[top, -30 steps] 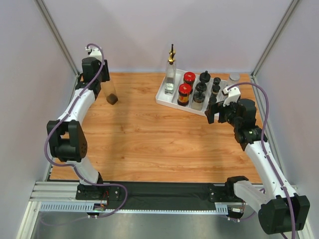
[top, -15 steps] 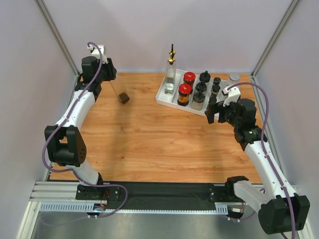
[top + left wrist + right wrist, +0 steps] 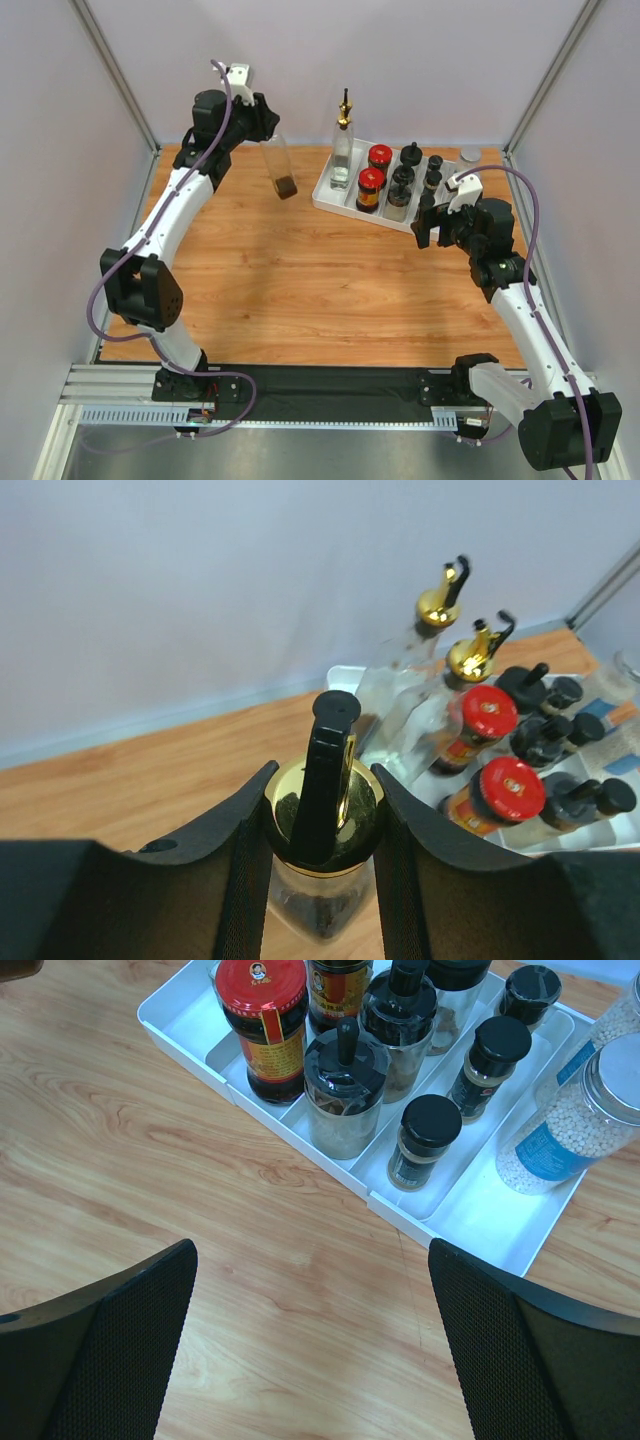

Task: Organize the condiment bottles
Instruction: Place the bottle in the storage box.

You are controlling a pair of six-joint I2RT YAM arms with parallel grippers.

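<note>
Your left gripper (image 3: 322, 815): fingers clamped on gold cap of pourer bottle (image 3: 281, 170). Bottle held off table (image 3: 300, 270), tilted, left of white tray (image 3: 320, 198).
Your right gripper (image 3: 312, 1345): fingers spread wide, nothing held, hovering at tray's near edge.
Red-lidded jars (image 3: 371, 188) and black-capped jars (image 3: 430, 1140) stand in tray.

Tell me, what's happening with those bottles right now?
Left jaws shut on pourer bottle, tilted, left of white tray. Right jaws open, empty, beside tray. Path between clear.
</note>
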